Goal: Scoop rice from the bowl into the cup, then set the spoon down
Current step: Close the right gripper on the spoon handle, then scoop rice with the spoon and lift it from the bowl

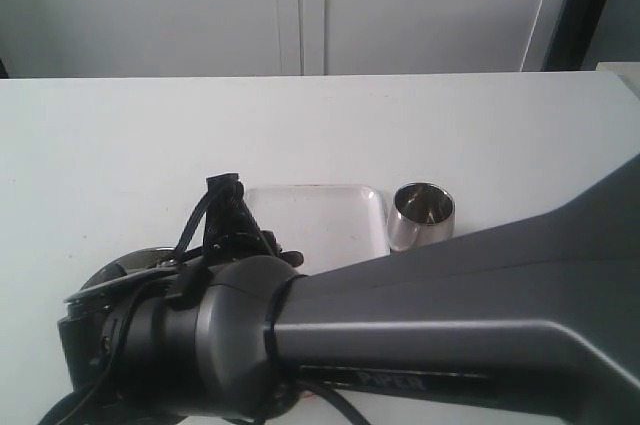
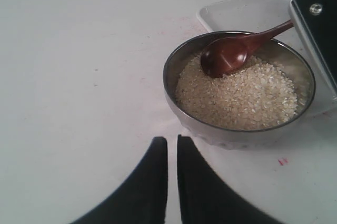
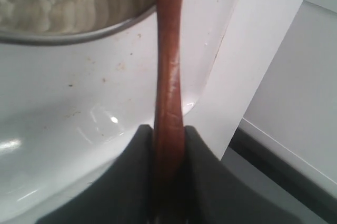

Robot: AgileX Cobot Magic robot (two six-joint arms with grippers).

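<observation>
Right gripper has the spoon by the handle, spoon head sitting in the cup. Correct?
Not the cup. The left wrist view shows the spoon head resting on the rice in the bowl; the cup stands apart, with no spoon in it. The right gripper does hold the handle between its fingers.

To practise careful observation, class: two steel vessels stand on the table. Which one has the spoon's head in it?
The wide bowl, full of rice: the spoon rests on the grains. The small shiny cup beside the tray holds no spoon.
</observation>
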